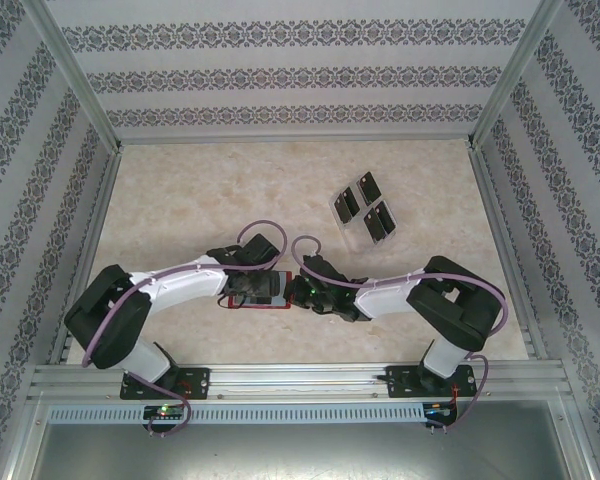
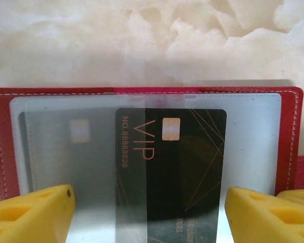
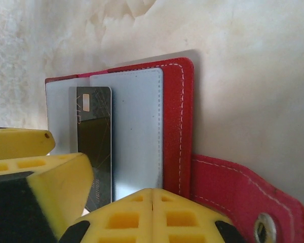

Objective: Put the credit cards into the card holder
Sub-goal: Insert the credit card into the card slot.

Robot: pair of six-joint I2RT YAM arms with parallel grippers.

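The red card holder [image 2: 290, 142] lies open and flat at the near centre of the worktop, snap tab splayed out. We see one black credit card [image 2: 185, 172], lettered VIP with a gold chip, half slid under its greyish pocket. Three more cards [image 1: 380, 222] sit farther right.

In the top view the card holder [image 1: 265, 292] lies open on the table [image 1: 180, 200] at lower centre. The left gripper [image 1: 248, 285] is over it and the right gripper [image 1: 308, 288] is at its right edge. A rack [image 1: 364, 210] holding cards [image 1: 378, 221] stands well apart, toward the upper right. In the left wrist view one card [image 2: 185, 167] lies on the holder's pockets, its left part under a sleeve [image 2: 91, 162]. In the right wrist view the snap tab [image 3: 243, 195] lies at lower right.
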